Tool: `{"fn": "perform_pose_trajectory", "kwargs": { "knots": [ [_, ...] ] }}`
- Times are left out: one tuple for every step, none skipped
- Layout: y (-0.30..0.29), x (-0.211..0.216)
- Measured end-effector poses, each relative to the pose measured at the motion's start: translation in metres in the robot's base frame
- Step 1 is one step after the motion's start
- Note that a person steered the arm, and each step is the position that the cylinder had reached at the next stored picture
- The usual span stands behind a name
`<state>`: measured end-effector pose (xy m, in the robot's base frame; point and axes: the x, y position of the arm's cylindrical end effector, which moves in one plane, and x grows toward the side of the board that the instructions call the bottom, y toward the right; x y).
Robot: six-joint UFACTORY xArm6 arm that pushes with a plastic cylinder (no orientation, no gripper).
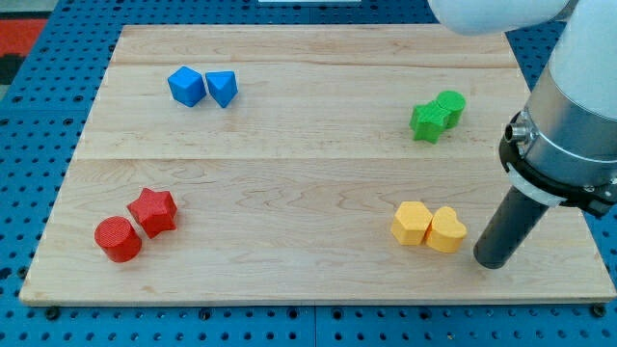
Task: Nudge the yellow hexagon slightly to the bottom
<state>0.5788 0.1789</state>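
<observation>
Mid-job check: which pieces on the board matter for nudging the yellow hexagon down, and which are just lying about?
In the job:
yellow hexagon
my tip, at the view's right of the yellow pair
yellow heart, touching the hexagon's right side

Lying about:
green star and green cylinder
blue cube and blue wedge
red star and red cylinder

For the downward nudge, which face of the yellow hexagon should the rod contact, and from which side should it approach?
Contact the yellow hexagon on its upper edge, coming from the view's top and pushing toward the bottom. That side is open board, while the yellow heart touches its right side. My tip sits right of and below both, so I judge it should probably circle above first.
</observation>
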Motion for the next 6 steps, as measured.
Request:
{"fn": "perform_pose_trajectory", "kwargs": {
  "knots": [
    [0.0,0.004],
    [-0.005,0.023],
    [-0.073,0.023],
    [-0.156,0.007],
    [-0.121,-0.07],
    [-0.045,-0.134]
  ]
}}
